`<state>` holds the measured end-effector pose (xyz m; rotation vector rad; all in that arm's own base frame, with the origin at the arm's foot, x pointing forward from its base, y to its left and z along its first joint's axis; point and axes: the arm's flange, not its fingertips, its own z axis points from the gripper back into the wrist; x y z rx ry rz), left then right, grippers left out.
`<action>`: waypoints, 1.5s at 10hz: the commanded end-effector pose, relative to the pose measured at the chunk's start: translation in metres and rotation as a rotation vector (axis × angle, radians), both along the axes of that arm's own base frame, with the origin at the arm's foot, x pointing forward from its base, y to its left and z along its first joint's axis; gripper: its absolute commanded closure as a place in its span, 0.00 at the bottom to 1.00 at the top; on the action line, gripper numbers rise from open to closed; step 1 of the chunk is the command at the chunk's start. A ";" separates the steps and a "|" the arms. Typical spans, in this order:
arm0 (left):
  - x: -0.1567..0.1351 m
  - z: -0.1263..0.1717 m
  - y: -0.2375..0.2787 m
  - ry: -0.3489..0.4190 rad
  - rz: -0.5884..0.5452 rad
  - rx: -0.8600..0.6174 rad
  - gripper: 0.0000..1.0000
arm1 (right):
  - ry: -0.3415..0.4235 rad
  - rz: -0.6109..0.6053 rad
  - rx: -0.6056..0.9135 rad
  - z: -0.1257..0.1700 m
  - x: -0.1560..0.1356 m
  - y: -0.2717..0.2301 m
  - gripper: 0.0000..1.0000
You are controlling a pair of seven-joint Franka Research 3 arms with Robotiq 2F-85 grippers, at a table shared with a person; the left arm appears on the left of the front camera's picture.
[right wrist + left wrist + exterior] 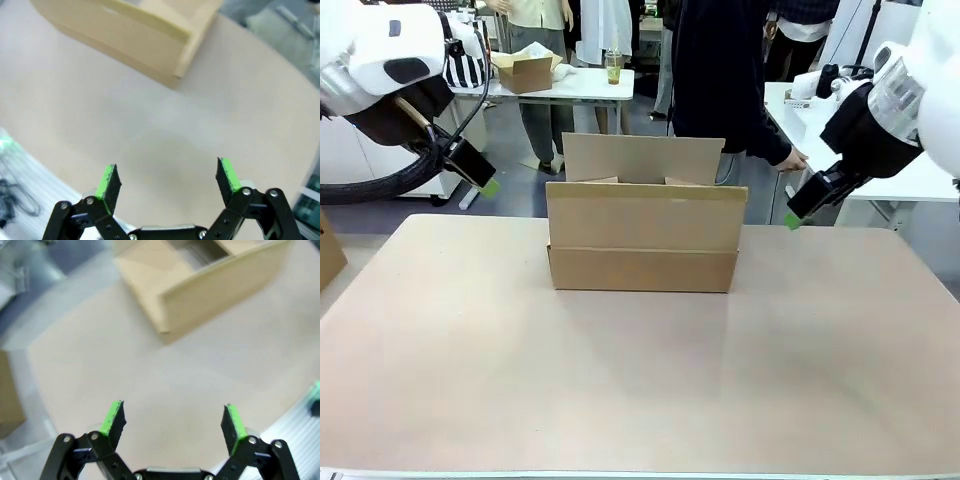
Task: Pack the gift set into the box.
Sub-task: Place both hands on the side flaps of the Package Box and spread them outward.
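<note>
Box (642, 237), the large brown carton, is sitting at the middle of the table (640, 380) with its flaps standing up, so its inside is staying hidden from the front; the left wrist view is catching only a blurred dark opening at the top edge. Both arms are hanging clear of it on either side. The left gripper (172, 421) and the right gripper (167, 179) are both showing their green pads wide apart, holding nothing.
</note>
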<state>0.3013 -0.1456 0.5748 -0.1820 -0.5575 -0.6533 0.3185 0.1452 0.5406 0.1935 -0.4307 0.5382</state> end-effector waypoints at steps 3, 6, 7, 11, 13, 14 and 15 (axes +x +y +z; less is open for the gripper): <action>0.004 0.042 0.062 0.502 -0.231 -0.563 0.00 | 0.214 -0.179 0.712 0.030 -0.015 -0.051 0.00; -0.006 0.016 0.118 0.553 -0.315 -0.961 0.00 | 0.250 -0.260 1.036 0.019 -0.032 -0.118 0.00; -0.008 0.001 0.132 0.564 -0.230 -0.994 0.00 | 0.243 -0.300 1.059 0.011 -0.034 -0.136 0.00; -0.007 -0.024 0.160 0.607 -0.174 -1.058 0.00 | 0.241 -0.369 1.099 0.028 -0.017 -0.170 0.00; -0.007 -0.024 0.160 0.607 -0.174 -1.058 0.00 | 0.241 -0.369 1.099 0.028 -0.017 -0.170 0.00; -0.007 -0.024 0.160 0.607 -0.174 -1.058 0.00 | 0.241 -0.369 1.099 0.028 -0.017 -0.170 0.00; -0.007 -0.024 0.160 0.607 -0.174 -1.058 0.00 | 0.241 -0.369 1.099 0.028 -0.017 -0.170 0.00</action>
